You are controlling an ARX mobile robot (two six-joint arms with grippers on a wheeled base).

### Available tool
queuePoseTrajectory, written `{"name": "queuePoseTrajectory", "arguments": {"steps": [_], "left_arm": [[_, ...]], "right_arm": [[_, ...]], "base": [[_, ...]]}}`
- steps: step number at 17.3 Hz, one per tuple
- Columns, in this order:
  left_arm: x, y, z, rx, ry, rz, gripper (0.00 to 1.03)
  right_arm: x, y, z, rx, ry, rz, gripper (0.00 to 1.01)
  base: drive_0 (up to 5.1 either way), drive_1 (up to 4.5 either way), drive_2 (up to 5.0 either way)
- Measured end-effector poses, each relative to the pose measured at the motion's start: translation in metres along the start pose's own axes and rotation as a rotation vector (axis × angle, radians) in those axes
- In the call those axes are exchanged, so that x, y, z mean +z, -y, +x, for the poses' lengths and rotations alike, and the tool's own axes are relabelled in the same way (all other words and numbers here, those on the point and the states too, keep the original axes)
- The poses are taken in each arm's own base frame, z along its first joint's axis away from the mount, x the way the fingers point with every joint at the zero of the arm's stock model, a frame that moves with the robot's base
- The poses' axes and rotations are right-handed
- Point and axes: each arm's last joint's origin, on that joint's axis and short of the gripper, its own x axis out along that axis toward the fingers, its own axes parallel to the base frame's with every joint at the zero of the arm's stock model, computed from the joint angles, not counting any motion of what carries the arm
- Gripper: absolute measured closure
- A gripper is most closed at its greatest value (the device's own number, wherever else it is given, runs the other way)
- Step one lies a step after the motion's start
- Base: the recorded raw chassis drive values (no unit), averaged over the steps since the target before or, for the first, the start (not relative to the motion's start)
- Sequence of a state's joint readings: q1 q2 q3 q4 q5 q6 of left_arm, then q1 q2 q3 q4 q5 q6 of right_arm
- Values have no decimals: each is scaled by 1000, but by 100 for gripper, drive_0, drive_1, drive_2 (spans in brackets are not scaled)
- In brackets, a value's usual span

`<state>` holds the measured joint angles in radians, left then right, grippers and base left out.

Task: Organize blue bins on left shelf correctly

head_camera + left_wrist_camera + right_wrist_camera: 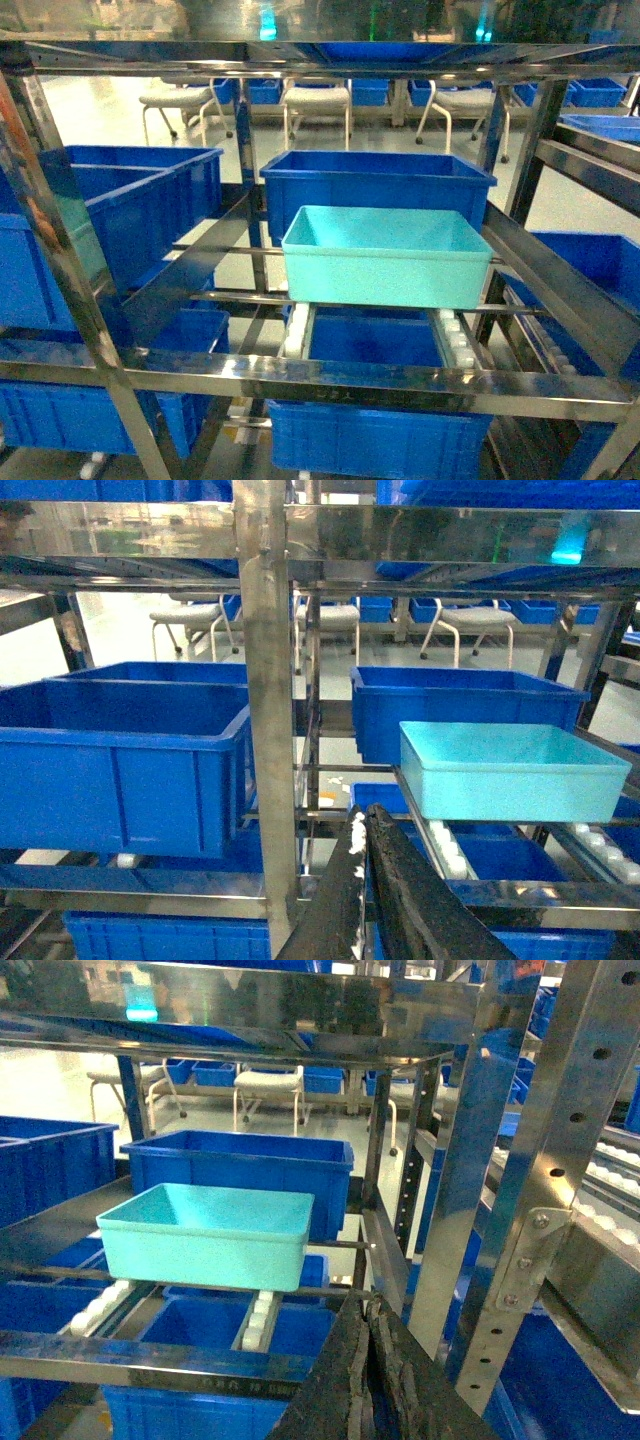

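Note:
A light turquoise blue bin point(385, 255) point(510, 770) point(205, 1235) sits empty on the white-roller rails point(297, 335) of the left shelf's point(380, 375) middle tier, just behind the front steel bar. My left gripper point(362, 815) is shut with nothing between its fingers, in front of the shelf, low and left of the bin. My right gripper point(367, 1303) is also shut and empty, low and right of the bin, near a steel post point(450, 1210). Neither gripper shows in the head view.
A dark blue ribbed crate point(375, 185) stands right behind the turquoise bin. More dark blue crates fill the left bay point(130, 210) and the tier below point(375, 440). A perforated steel upright point(560, 1160) rises at the right. Chairs point(318, 100) stand on the floor beyond.

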<state>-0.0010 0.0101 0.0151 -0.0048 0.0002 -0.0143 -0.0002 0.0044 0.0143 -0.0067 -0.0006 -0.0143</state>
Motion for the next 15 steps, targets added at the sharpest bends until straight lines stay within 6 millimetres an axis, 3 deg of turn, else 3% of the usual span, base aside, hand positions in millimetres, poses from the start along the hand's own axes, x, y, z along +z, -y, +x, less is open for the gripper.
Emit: {"name": "queuePoseTrajectory", "arguments": {"steps": [2, 6, 10, 11, 15], "left_arm": [[0, 0, 0, 1, 0, 0, 101], [0, 0, 0, 0, 0, 0, 63], [0, 0, 0, 0, 0, 0, 10], [0, 0, 0, 0, 0, 1, 5], [0, 0, 0, 0, 0, 1, 5]], "right_arm": [[0, 0, 0, 0, 2, 0, 99], [0, 0, 0, 0, 2, 0, 59], [0, 0, 0, 0, 2, 0, 6], [0, 0, 0, 0, 2, 0, 3], [0, 0, 0, 0, 2, 0, 3]], "base": [[0, 0, 0], [0, 0, 0], [0, 0, 0], [0, 0, 0], [0, 0, 0]]}}
